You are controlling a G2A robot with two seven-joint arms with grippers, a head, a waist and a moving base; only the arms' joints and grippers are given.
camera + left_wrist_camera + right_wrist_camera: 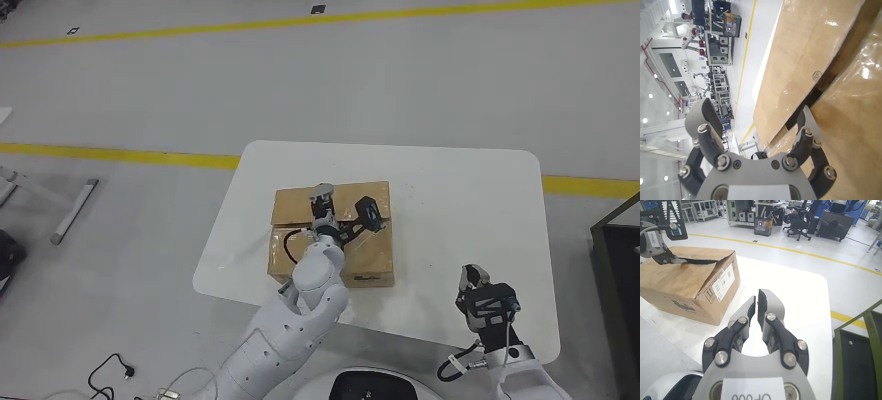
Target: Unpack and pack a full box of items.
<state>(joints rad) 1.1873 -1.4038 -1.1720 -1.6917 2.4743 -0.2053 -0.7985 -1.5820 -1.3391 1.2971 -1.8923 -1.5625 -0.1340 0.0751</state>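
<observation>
Box (332, 232): centre of the top view, on the table (470, 200). Flaps mostly down, seam parted a little. Judged barely begun: opening, unpacking and repacking are all left.
Left tool (755, 111): spread wide, one finger (808, 117) in the seam, the other clear above the flap.
Right tool (756, 303): pressed together, empty, lower right, well apart from the box.
Contents hidden under the flaps.

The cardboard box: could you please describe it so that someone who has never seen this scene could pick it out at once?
Find the white table with rounded corners. On it, toward the left arm's side, sits the brown cardboard box. A white label on one side and parted top flaps, with a finger of the open left hand in the gap, mark it out.
</observation>
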